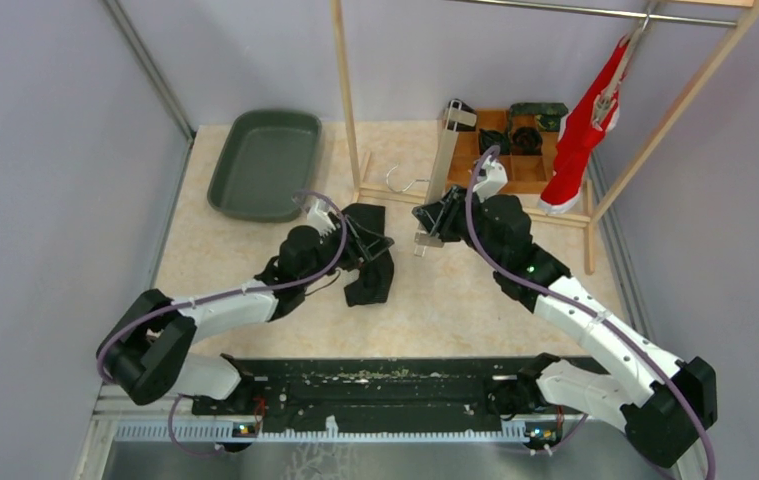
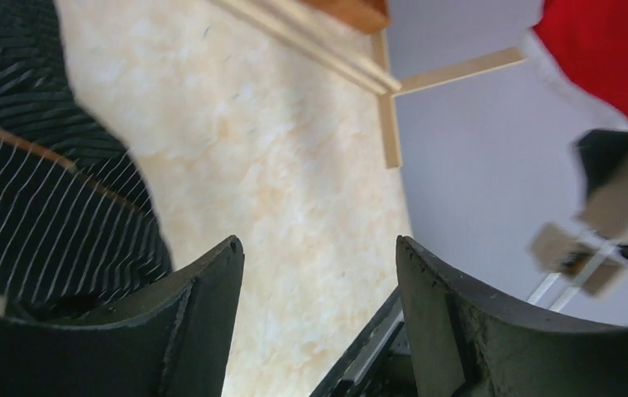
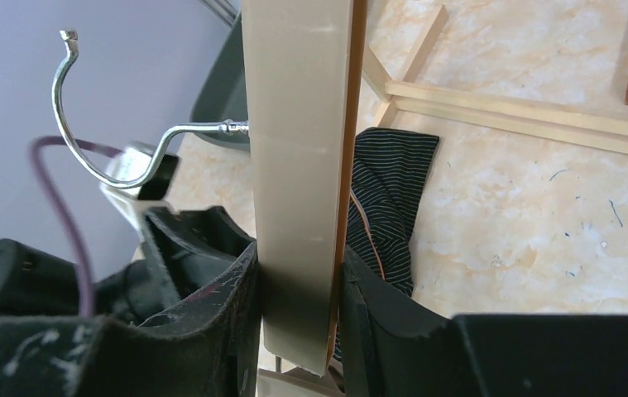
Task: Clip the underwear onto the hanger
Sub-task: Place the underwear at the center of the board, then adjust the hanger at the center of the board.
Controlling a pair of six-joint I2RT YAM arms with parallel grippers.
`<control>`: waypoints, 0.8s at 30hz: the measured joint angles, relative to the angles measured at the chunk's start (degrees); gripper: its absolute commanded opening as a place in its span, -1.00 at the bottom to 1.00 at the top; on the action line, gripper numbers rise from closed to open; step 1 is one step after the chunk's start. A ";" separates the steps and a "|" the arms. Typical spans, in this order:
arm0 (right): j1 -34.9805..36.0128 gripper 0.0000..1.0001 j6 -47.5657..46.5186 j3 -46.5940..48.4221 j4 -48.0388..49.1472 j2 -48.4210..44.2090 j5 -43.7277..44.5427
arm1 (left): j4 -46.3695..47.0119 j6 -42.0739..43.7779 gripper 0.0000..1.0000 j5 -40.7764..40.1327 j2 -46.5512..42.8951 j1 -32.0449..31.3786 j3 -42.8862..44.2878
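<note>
The underwear [image 1: 373, 285] is black with thin stripes and lies crumpled on the table in front of my left arm; it also fills the left side of the left wrist view [image 2: 29, 190]. My left gripper [image 1: 358, 238] sits at the upper part of the cloth. Its jaws [image 2: 318, 248] stand open with only table between them. My right gripper [image 1: 433, 222] is shut on the hanger [image 1: 442, 165], a beige wooden bar held roughly level. The hanger's metal hook [image 3: 112, 149] points left. Behind the bar the underwear [image 3: 389, 198] shows on the table.
A dark green tray [image 1: 263, 165] sits at the back left. A wooden clothes rack frame [image 1: 345, 90] stands at the back, with a red garment [image 1: 580, 130] hanging from its rail. Under the rail is a wooden compartment box [image 1: 530, 172].
</note>
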 measured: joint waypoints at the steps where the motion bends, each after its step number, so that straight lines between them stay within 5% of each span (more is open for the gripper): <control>1: 0.00 -0.89 -0.13 0.00 -0.04 0.00 0.07 | -0.74 0.59 0.46 -0.33 -1.16 -0.02 1.14; 7: 0.00 -0.90 -0.98 -1.25 -1.11 -0.02 0.48 | -8.81 5.75 0.46 -2.47 -3.21 -0.02 6.75; 24: -0.66 -0.98 -2.93 -2.23 -5.73 -2.97 2.19 | -43.06 18.99 0.44 -13.84 10.45 -9.38 25.51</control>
